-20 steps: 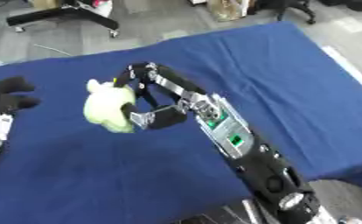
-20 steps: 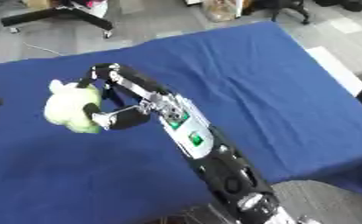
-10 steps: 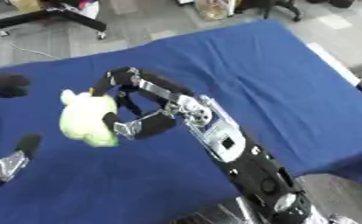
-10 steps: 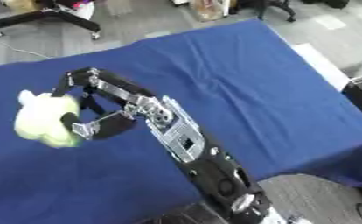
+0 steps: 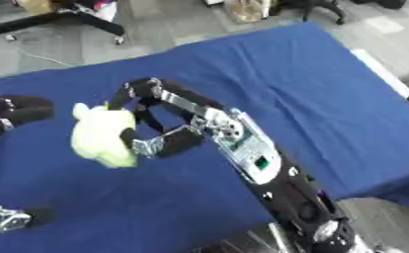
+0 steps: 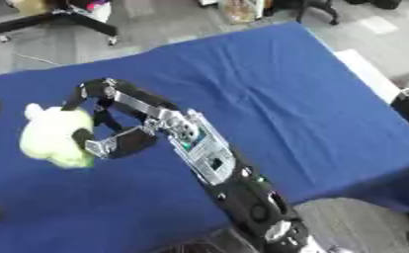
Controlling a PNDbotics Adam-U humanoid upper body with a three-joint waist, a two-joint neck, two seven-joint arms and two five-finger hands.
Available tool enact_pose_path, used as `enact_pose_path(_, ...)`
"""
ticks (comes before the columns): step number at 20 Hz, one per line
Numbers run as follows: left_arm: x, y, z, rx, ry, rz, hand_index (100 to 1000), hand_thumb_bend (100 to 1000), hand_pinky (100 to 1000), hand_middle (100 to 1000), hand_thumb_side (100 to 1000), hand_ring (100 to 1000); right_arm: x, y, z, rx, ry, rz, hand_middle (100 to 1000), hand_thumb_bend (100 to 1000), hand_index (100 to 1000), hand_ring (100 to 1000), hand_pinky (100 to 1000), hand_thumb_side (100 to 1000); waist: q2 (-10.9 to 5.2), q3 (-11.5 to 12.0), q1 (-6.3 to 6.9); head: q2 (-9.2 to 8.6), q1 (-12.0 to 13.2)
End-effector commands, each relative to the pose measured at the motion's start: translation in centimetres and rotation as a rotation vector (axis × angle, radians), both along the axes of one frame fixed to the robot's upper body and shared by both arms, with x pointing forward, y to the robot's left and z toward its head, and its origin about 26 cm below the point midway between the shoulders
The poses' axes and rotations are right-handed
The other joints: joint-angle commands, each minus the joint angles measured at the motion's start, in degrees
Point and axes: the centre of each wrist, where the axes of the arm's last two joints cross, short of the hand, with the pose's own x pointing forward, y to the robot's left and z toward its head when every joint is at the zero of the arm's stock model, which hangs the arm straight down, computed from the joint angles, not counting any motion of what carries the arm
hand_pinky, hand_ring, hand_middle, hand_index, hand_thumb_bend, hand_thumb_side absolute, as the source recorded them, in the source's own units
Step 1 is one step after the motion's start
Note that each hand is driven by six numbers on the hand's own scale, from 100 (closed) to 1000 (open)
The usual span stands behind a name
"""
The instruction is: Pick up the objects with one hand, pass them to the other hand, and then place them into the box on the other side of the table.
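Note:
A pale yellow-green soft toy [image 5: 102, 136] hangs above the blue table [image 5: 311, 89], left of the middle. My right hand [image 5: 152, 116] reaches in from the lower right and is shut on the toy, fingers over its top and thumb under its side. At the left edge, dark fingers of my left hand [image 5: 12, 109] are spread open and hold nothing, a short gap from the toy. A silver part of the left arm [image 5: 2, 220] shows at the lower left. No box is in view.
The blue cloth runs out to the right and far side. Beyond the far edge is grey floor with a black stand base [image 5: 61, 20]. A white strip [image 6: 363, 74] lies along the table's right edge.
The right hand has carried the toy further left toward the left hand. The camera has also shifted, so the whole scene sits differently.

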Motion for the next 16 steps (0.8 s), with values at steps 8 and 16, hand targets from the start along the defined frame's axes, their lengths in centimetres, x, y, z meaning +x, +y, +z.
enact_pose_path(8,-0.1,-1.1,1.1,0.016,-0.179,-0.038,934,842,823,847,202,812,-0.4,0.7,0.4,0.014,0.011,0.054,134,100,208,204,538,145,-0.81,-0.14,0.01,0.3,7.31)
enact_pose_path(16,-0.1,-2.2,1.1,0.004,-0.253,-0.028,935,829,821,849,163,813,-0.7,1.2,0.2,0.02,0.032,0.091,134,100,207,204,537,164,-0.8,-0.17,-0.18,0.3,9.39)
